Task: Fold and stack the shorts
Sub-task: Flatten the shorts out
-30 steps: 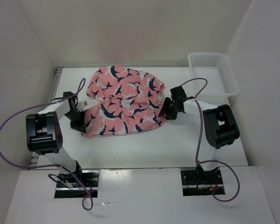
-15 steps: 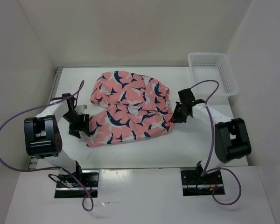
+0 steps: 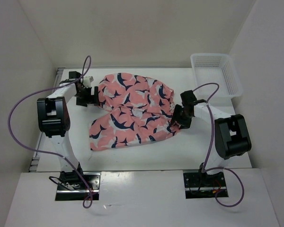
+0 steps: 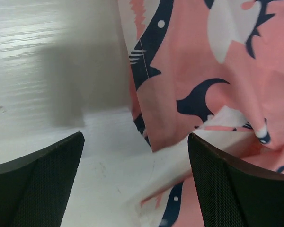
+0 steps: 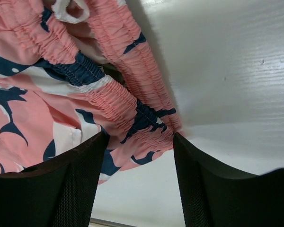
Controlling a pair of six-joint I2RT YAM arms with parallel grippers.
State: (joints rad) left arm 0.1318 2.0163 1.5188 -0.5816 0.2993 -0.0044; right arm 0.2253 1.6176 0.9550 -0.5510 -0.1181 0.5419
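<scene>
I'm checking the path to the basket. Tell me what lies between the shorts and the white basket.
Top view: only bare table between shorts and basket; the right arm's purple cable loops just nearer.

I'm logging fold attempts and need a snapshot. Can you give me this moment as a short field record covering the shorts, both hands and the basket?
shorts: one coral whale-print pair, rumpled on the table
left hand: open, at the shorts' far left edge, gripping nothing
right hand: open, fingers astride the elastic waistband
basket: white mesh, far right corner, apart from the shorts
</scene>
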